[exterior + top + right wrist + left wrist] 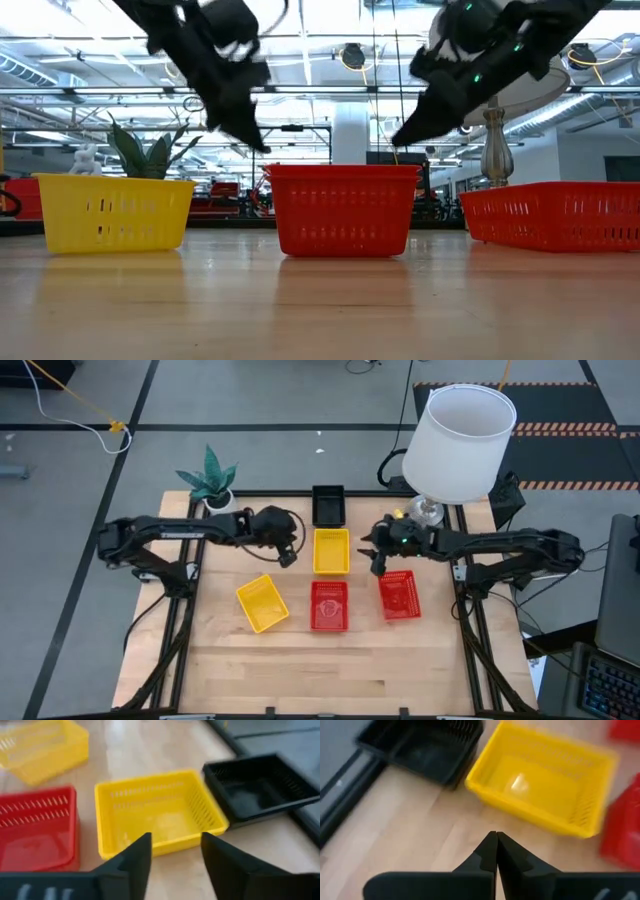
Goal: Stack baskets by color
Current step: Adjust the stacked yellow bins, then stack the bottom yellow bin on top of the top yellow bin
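Left gripper (495, 845): clenched, empty, beside yellow basket (331, 550) | Right gripper (175, 845): parted, empty, opposite side | Basket: table (300, 670) centre, before black basket (327, 505) | Handling: likely light, flexible mesh; grip rim wall.

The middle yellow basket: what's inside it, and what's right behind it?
The yellow basket looks empty. The black basket sits right behind it, also apparently empty. Whether either is a nested stack cannot be seen.
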Controlling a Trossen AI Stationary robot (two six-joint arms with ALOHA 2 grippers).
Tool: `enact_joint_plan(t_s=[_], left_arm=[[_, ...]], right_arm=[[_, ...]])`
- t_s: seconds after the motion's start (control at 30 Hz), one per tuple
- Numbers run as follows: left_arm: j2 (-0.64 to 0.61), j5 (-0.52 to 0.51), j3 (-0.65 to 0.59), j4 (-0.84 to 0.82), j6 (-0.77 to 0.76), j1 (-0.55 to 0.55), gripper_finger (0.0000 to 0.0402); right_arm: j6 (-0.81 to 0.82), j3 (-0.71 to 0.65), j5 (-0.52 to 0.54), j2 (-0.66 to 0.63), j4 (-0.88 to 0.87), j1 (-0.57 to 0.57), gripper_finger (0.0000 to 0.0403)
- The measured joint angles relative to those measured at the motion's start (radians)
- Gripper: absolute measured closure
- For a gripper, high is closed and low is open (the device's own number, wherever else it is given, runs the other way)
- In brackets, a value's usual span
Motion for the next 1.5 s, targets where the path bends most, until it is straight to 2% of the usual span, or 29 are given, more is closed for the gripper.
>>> enact_joint_plan(t_s=[0.13, 0.23, 0.33, 0.43, 0.63, 0.87, 1.23, 1.5], left_arm=[[-0.076, -0.001, 0.001, -0.074, -0.061, -0.093, 0.0390], [-0.102, -0.055, 0.001, -0.132, -0.117, -0.186, 0.0398], [-0.106, -0.122, 0.000, -0.129, -0.148, -0.276, 0.0395], [-0.106, -0.131, 0.000, -0.116, -0.143, -0.327, 0.0385], [-0.106, -0.140, 0.000, -0.115, -0.197, -0.375, 0.0381], [-0.106, -0.175, 0.000, -0.113, -0.219, -0.422, 0.0380], [-0.106, -0.176, 0.000, -0.114, -0.223, -0.430, 0.0380], [-0.105, -0.175, 0.000, -0.115, -0.226, -0.474, 0.0380]], right_arm=[[-0.001, -0.001, 0.002, 0.110, 0.034, 0.020, 0.0304], [0.002, -0.001, 0.004, 0.177, 0.055, 0.027, 0.0344], [0.003, -0.001, 0.004, 0.231, 0.114, 0.039, 0.0376], [0.003, 0.000, 0.005, 0.278, 0.142, 0.052, 0.0398], [0.011, 0.000, 0.012, 0.340, 0.190, 0.073, 0.0398], [0.000, -0.001, 0.038, 0.341, 0.236, 0.074, 0.0402], [-0.023, -0.001, 0.061, 0.339, 0.223, 0.073, 0.0401], [0.003, -0.001, 0.063, 0.225, 0.105, 0.086, 0.0401]])
